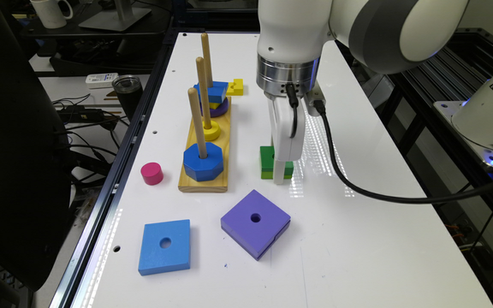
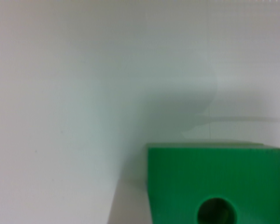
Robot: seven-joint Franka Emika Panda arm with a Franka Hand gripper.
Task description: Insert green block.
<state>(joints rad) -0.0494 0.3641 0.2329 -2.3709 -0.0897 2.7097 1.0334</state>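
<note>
The green block (image 1: 268,161) lies flat on the white bench (image 1: 392,239), about in the middle of its width, between the wooden peg board (image 1: 206,182) and the bench edge on the exterior view's right. The end effector (image 1: 281,173) is directly at the block: its white body comes down in front of the block, on the side toward the exterior view's right, and its tip reaches the bench surface or nearly so. So the block is not away from the end effector in any direction; it is right beside it, perhaps already between the two sides of the grip.

The block is square, so it has no real long axis. It lies with its hole (image 2: 217,212) facing up, and its sides run about parallel to the long side of the peg board.

How wide the end effector is, and whether it already has the block, I cannot tell. In the wrist view the block (image 2: 214,182) is close and blurred, cut off at the picture's edge, with only its top face and hole clear.

The coming move, I think, depends on the way from here to the three pegs, which stand toward the exterior view's left. The nearest peg (image 1: 197,122) carries a blue octagon (image 1: 203,161). Much of the block is hidden behind the white body in the exterior view.
</note>
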